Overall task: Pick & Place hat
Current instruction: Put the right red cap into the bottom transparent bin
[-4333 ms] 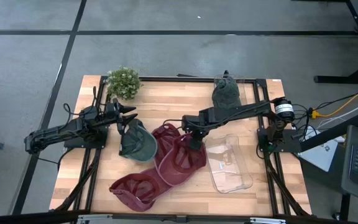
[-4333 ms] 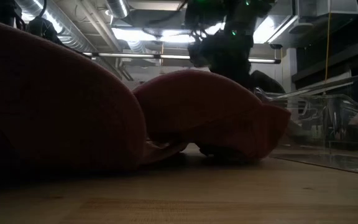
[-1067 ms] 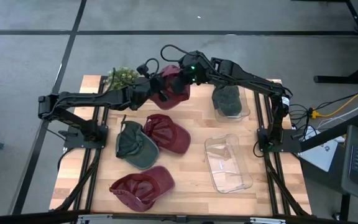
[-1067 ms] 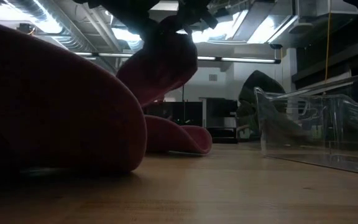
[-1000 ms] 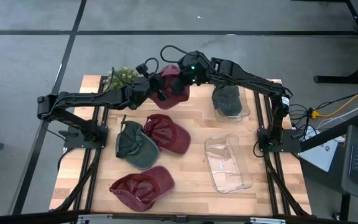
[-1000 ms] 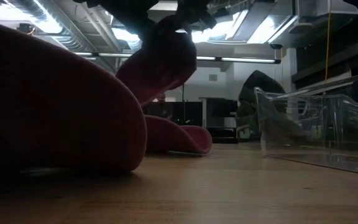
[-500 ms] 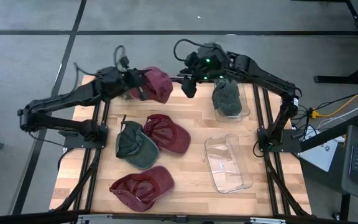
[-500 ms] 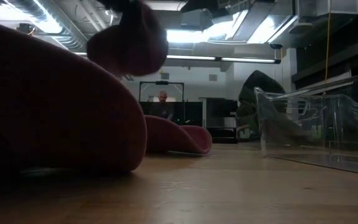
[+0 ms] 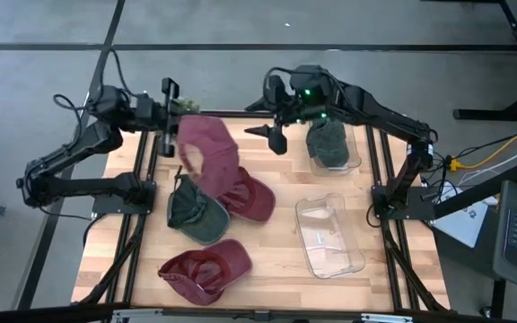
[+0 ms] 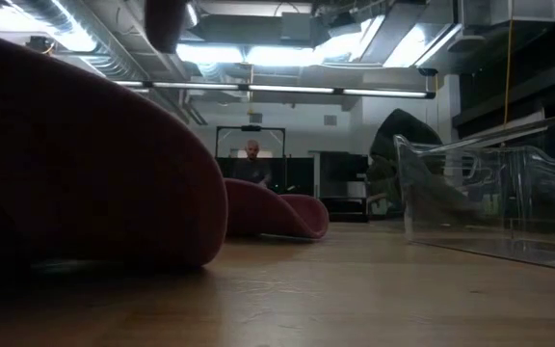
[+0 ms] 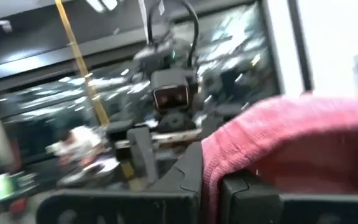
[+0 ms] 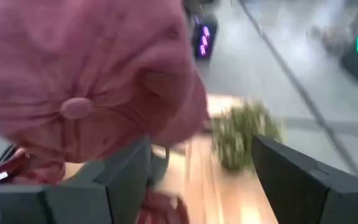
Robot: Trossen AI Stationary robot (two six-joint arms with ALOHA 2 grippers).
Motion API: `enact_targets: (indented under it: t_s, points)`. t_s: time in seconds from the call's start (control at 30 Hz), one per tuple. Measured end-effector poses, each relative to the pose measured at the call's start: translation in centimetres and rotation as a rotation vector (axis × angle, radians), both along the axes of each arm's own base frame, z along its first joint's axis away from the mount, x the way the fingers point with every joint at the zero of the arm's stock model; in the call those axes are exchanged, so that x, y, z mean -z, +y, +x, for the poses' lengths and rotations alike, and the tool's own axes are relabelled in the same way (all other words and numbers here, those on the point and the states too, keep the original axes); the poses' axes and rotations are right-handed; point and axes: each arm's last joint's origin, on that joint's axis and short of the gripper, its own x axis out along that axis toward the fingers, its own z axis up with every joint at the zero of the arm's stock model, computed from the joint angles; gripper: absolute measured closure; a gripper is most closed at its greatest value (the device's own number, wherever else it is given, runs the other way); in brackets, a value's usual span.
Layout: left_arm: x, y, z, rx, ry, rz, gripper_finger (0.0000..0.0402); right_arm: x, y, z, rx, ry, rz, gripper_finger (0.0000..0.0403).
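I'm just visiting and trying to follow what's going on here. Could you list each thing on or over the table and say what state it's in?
left gripper: shut on the lifted red hat.
lifted red hat: hanging in the air.
right gripper: open, empty.
green hat: lying on the table.
middle red hat: lying on the table, touching the green hat.
front red hat: lying on the table.
back bin: holds a dark hat.
front bin: empty.

My wooden table (image 9: 276, 170) carries a green cap (image 9: 196, 208), two maroon caps (image 9: 248, 193) (image 9: 206, 269), and two clear bins (image 9: 330, 235) (image 9: 353, 144) along its right edge.
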Motion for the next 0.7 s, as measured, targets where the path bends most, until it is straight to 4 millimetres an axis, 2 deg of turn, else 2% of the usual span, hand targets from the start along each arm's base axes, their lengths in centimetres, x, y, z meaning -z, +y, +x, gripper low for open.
enact_targets:
  t_s: [0.2,0.47,0.7]
  points:
    - [-1.4,0.3,-0.5,0.152,-0.103,-0.235,0.0399,-0.7,3.2,1.2,-0.071,-0.089,-0.259,0.013]
    - [-1.6,1.2,-0.3,0.277,-0.13,-0.845,0.0399,-0.7,6.0,1.9,-0.031,-0.076,-0.579,0.013]
    - [-1.6,0.6,0.0,0.345,-0.117,-0.951,0.0399,-1.6,6.9,2.4,-0.04,-0.157,-0.753,0.013]
